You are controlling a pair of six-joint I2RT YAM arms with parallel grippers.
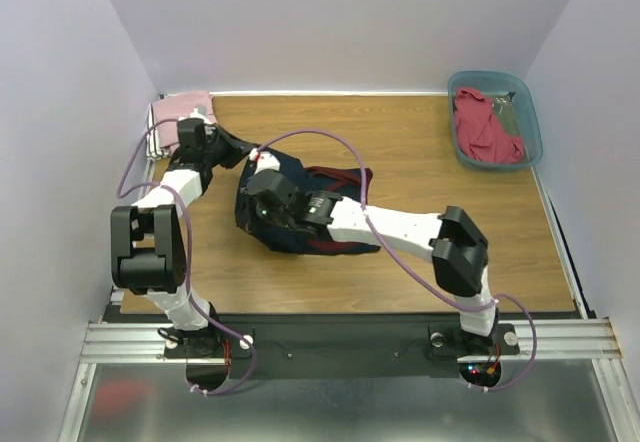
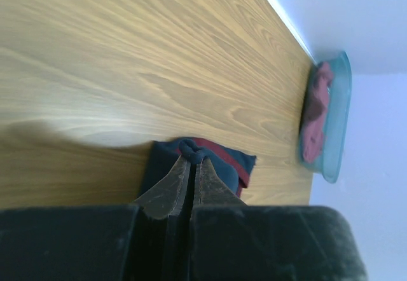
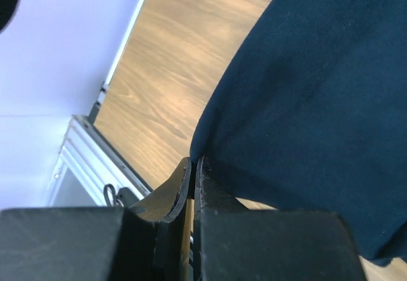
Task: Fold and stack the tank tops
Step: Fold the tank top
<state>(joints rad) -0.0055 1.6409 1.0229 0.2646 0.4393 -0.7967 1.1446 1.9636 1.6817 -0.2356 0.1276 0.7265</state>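
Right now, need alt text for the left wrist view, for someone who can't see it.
The left jaws, seen from behind, are pinched shut on a bunched fold of the navy tank top with maroon trim, over the wooden table. At the far right edge, a teal bin holds red cloth.

Pale lilac walls (image 1: 330,22) — wood-grain table (image 1: 400,132)

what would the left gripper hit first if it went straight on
The navy jersey fold the left gripper pinches; beyond that, probably just bare table, the teal bin off to one side.
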